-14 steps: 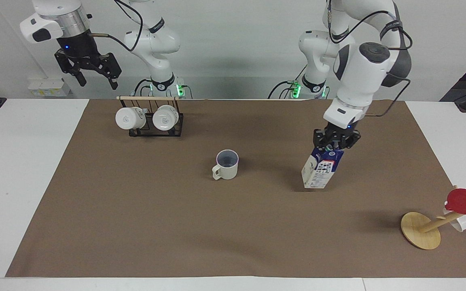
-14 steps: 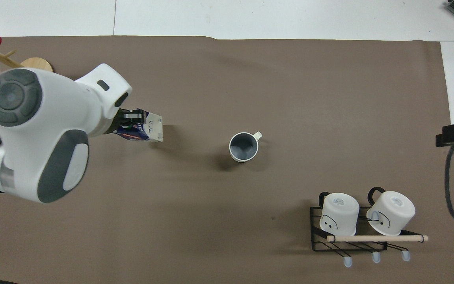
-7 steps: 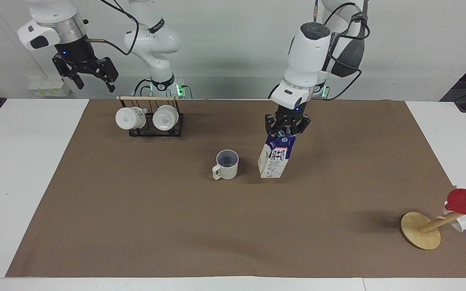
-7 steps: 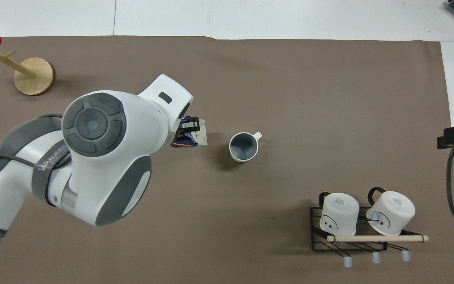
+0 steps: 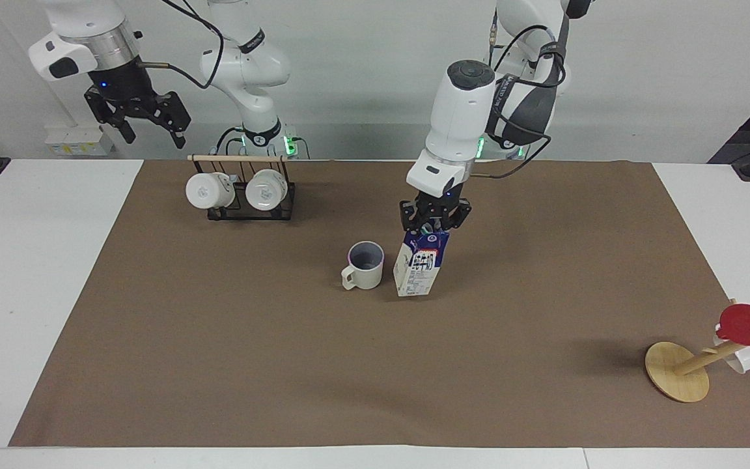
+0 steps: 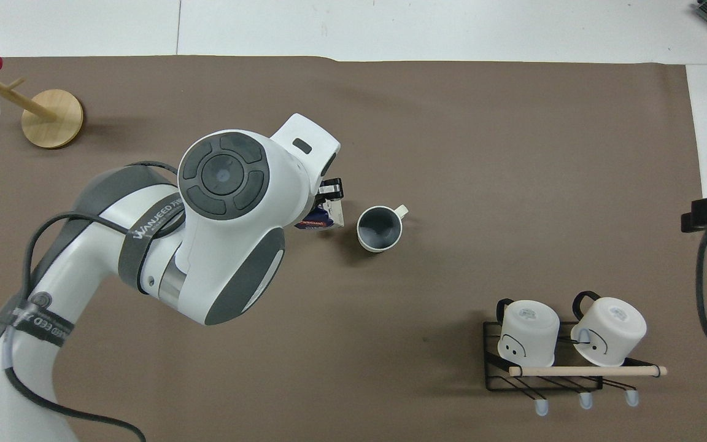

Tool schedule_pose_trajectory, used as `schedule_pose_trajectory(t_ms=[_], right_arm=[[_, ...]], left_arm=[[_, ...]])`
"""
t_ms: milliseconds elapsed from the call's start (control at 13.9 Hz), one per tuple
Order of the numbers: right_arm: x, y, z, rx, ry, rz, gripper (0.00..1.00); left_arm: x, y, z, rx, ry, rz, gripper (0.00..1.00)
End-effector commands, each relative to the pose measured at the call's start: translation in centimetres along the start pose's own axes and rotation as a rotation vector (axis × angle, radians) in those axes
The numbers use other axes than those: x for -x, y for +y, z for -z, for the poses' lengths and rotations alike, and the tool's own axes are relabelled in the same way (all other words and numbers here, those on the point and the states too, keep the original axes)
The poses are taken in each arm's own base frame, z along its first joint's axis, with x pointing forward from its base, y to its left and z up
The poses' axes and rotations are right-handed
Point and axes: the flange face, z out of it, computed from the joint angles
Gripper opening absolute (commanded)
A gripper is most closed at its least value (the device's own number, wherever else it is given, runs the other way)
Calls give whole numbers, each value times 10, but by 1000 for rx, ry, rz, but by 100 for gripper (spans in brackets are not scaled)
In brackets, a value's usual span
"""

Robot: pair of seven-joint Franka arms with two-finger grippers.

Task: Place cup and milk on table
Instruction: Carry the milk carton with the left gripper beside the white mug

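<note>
My left tool (image 5: 434,225) is clenched on the gable top of the small milk carton (image 5: 419,264), dark blue above and white with print below, which hangs slightly tilted just beside the cream-white ceramic mug with the squarish loop handle (image 5: 364,266), on the side toward the left arm's end of the bench (image 5: 36,273). Whether the carton's bottom edge already touches the wide brown cloth mat (image 5: 284,365) I cannot tell. The mug stands upright on that mat, handle pointing away from the carton.

I judge the carton light and its paper walls soft: a pinch on the folded ridge is the stiffest hold, while squeezing the flat sides would dent them (and, if it is full, the liquid would swing the base). It should be set down level, or it may tip toward the mug.

The mug looks rigid, heavier and glazed, so slippery and chippable; the rim wall or the handle would suit.

My right tool (image 5: 140,117) waits released, high and off to the side of the black wire rack with two white mugs (image 5: 241,192).
</note>
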Motion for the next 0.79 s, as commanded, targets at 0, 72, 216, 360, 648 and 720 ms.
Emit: schedule_pose_trajectory(t_ms=[0,72,216,360,648,720], right_arm=[[7,3,0,8,10,12,100],[7,4,1,8,8,12,100],[8,5,1,4,3,11,100],[7,5,1,4,3,11,100],[7,1,2,-10,7,17,100],[7,0,2,-9,7,20,100]], left_arm=[[2,3,5,-10,-17,10,18],[3,3,3,-16,-25,10,18],[10,7,-3,-22,-35,0,19],[10,8,-2,-20,-33,-2,19],[11,15,-18,-23,-35,-14,24],[13,16,-20,-24,-36,-17,26]])
